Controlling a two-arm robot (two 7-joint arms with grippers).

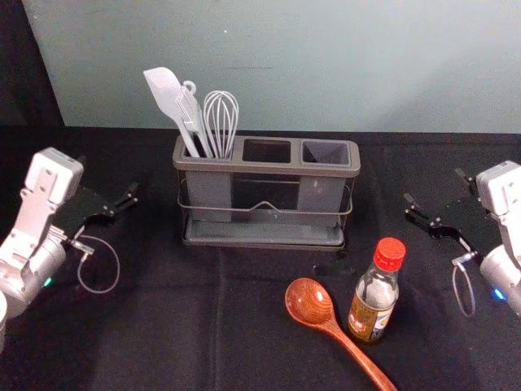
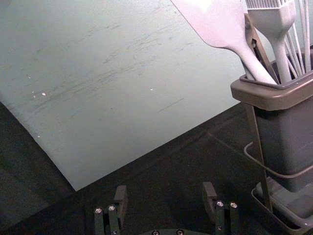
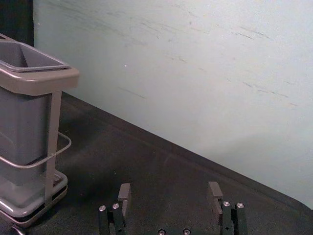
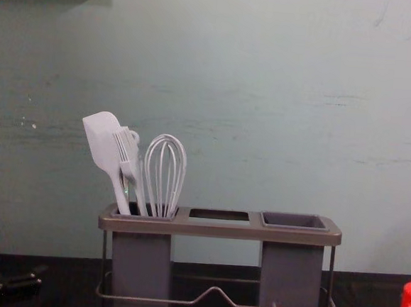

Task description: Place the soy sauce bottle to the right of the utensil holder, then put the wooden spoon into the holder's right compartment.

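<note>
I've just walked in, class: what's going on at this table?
Nothing is being handled right now. The left end effector and right end effector are open and empty, either side of the utensil holder. The soy sauce bottle stands in front of it, beside the wooden spoon. The right compartment is empty.

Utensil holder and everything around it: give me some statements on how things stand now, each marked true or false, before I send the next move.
1. The whisk stands in the left compartment of the utensil holder. True.
2. The wooden spoon is already in the right compartment. False: the wooden spoon lies in front of the holder, and the right compartment has no utensil in it.
3. The soy sauce bottle stands upright with its red cap on. True.
4. The right gripper has its jaws shut on the bottle. False: the right gripper has open, empty jaws.
</note>
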